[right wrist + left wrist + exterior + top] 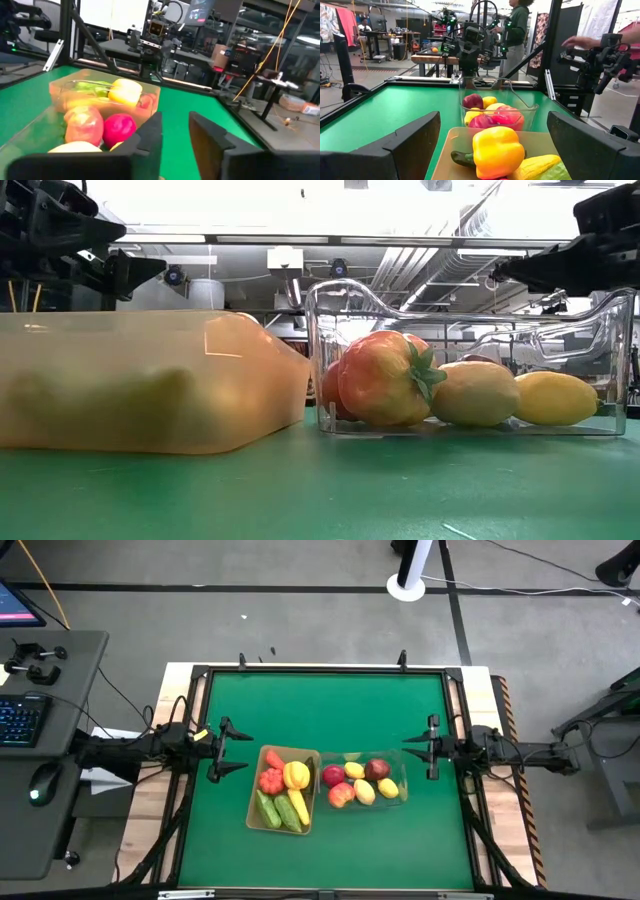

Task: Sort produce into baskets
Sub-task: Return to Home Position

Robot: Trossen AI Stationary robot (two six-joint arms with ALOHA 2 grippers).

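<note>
The produce lies sorted in two baskets at mid-table. The tan basket (pixel 258 802) holds a yellow pepper (pixel 296 775), a red tomato (pixel 271 781), a carrot and green cucumbers (pixel 268 810). The clear basket (pixel 401 777), to its right, holds red apples (pixel 333 776) and yellow lemons (pixel 388 788). My left gripper (pixel 222 750) hangs open and level at the table's left edge, pointing at the tan basket. My right gripper (pixel 175 125) is slightly open and level at the right edge, pointing at the clear basket. Neither touches anything.
Green mat (pixel 325 705) lies bare on the far and near sides of the baskets. Black frame rails (pixel 325 670) border the table. A desk with keyboard (pixel 20 720) and mouse stands left of the table. People (pixel 517 25) stand beyond the table's right side.
</note>
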